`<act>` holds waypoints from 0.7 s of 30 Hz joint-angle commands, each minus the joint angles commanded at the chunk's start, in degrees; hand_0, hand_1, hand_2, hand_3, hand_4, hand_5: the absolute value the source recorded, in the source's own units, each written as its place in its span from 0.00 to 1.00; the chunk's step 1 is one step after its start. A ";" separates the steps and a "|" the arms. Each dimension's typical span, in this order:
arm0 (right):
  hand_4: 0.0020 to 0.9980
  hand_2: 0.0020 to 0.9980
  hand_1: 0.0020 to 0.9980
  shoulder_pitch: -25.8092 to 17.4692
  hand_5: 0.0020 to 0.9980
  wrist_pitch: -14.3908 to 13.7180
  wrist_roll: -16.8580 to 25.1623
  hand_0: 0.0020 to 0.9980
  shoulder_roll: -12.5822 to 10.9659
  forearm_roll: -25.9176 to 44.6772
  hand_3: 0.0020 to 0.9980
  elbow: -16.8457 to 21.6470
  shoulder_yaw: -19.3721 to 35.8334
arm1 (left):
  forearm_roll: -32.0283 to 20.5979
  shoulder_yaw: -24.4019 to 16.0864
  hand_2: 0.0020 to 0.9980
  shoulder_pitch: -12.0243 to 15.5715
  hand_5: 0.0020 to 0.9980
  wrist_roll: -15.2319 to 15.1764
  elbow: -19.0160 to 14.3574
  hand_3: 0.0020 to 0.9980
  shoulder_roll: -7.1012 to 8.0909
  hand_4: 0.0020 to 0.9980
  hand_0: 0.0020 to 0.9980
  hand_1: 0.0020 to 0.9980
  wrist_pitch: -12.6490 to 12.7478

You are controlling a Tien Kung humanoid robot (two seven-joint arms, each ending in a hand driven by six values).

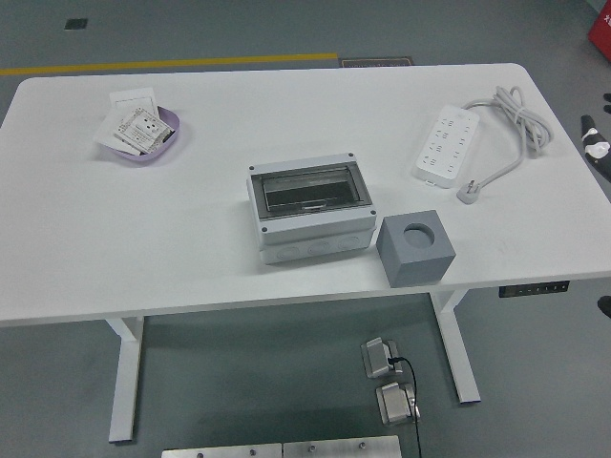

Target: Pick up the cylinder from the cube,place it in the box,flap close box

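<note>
Only a sliver of the right hand (596, 145) shows, at the frame's right edge, past the end of the surface (143, 239): a dark fingertip with a white patch and another dark tip just above it. Whether its fingers are spread or curled cannot be told from so little. It touches nothing, and the left hand is out of view.

Well away from the hand, toward the middle of the surface, sits the grey box (307, 207) with its clear flap lying shut over the dark interior. Just beside the box, on the side nearer the hand and at the near edge, stands the grey cube (414, 248); the round socket in its top face is empty. The cylinder cannot be seen; it may lie under the flap, but that cannot be made out.

Closest to the hand lies a white power strip (445, 145) with its looped cable. At the far end of the surface from the hand rests a purple dish (172, 126) holding small printed packets.
</note>
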 joint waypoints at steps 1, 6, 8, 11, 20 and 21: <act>0.71 0.68 0.65 -0.05 0.17 -0.03 0.14 0.76 0.12 0.31 0.78 -0.13 0.20 | -0.03 0.00 0.75 0.04 0.08 0.03 0.00 0.59 -0.02 0.70 0.78 0.78 0.02; 0.71 0.68 0.64 -0.25 0.17 -0.11 0.74 0.76 0.50 1.53 0.78 -0.73 0.83 | -0.23 0.07 0.75 0.17 0.08 0.13 0.00 0.59 -0.19 0.70 0.78 0.78 0.10; 0.71 0.68 0.64 -0.25 0.18 -0.15 1.04 0.76 0.56 2.19 0.78 -0.94 0.95 | -0.23 0.06 0.75 0.18 0.08 0.16 0.00 0.59 -0.23 0.70 0.78 0.78 0.11; 0.71 0.68 0.64 -0.21 0.18 -0.21 1.62 0.76 0.64 3.30 0.78 -1.07 1.01 | -0.23 0.02 0.75 0.20 0.08 0.19 0.00 0.59 -0.25 0.70 0.78 0.78 0.12; 0.72 0.68 0.64 0.48 0.20 -0.87 4.01 0.76 1.16 7.38 0.78 -1.94 0.14 | -0.29 0.07 0.75 0.21 0.08 0.26 0.00 0.59 -0.38 0.70 0.78 0.78 0.13; 0.74 0.68 0.64 0.52 0.22 -0.92 4.09 0.76 1.23 7.42 0.78 -1.95 0.06 | -0.29 0.07 0.75 0.22 0.08 0.27 0.00 0.59 -0.37 0.70 0.78 0.78 0.15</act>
